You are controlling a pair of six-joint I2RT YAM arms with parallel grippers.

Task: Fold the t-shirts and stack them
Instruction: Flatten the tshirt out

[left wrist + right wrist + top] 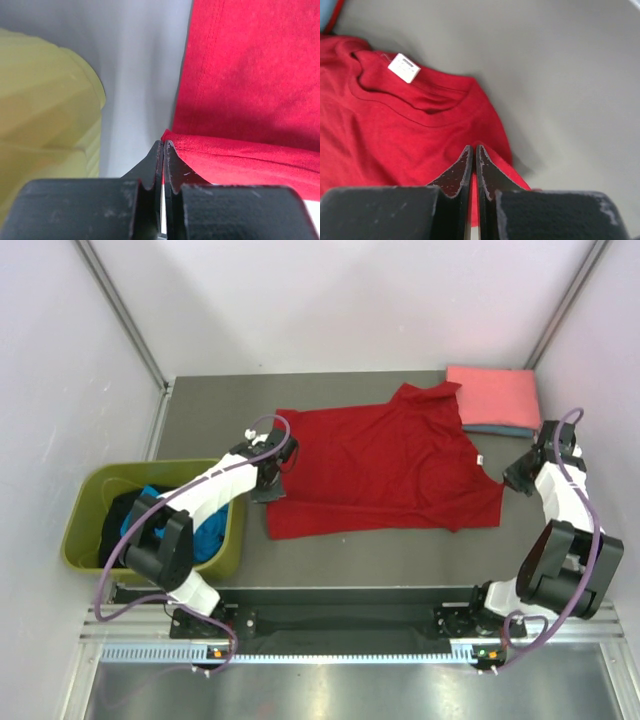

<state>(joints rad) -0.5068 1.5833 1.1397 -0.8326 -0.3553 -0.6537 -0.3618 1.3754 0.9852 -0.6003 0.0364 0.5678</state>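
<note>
Red t-shirt (385,465) lies spread flat across the table (350,550), stretched between the two grippers, collar (420,100) toward the right one. Left gripper (270,488) sits low at the shirt's hem corner, jaws pressed tight together. The red edge starts right at its tips and runs off to its right, and a fold of cloth rides up along the right-hand finger. Is any cloth pinched in there? Can't tell from the wrist view. Close by on this gripper's left sits the olive-green tub (85,540), with a turquoise t-shirt (150,495) and a black t-shirt (120,520) bundled inside.

Over to the right gripper (512,478): jaws closed as well, only a hairline between them, tips down at the shirt's shoulder edge. Red cloth laps up against the fingers, and again it's impossible to say whether it is gripped. Ahead and to the left of those tips is the collar, its white label (404,67) showing. To this gripper's right, bare grey table.

Beyond the right gripper, at the far corner, a folded salmon-pink t-shirt (493,395) rests on a folded blue t-shirt (500,430). The blue peeks out along the near edge, and the red shirt's sleeve (425,395) lies just beside that stack.
</note>
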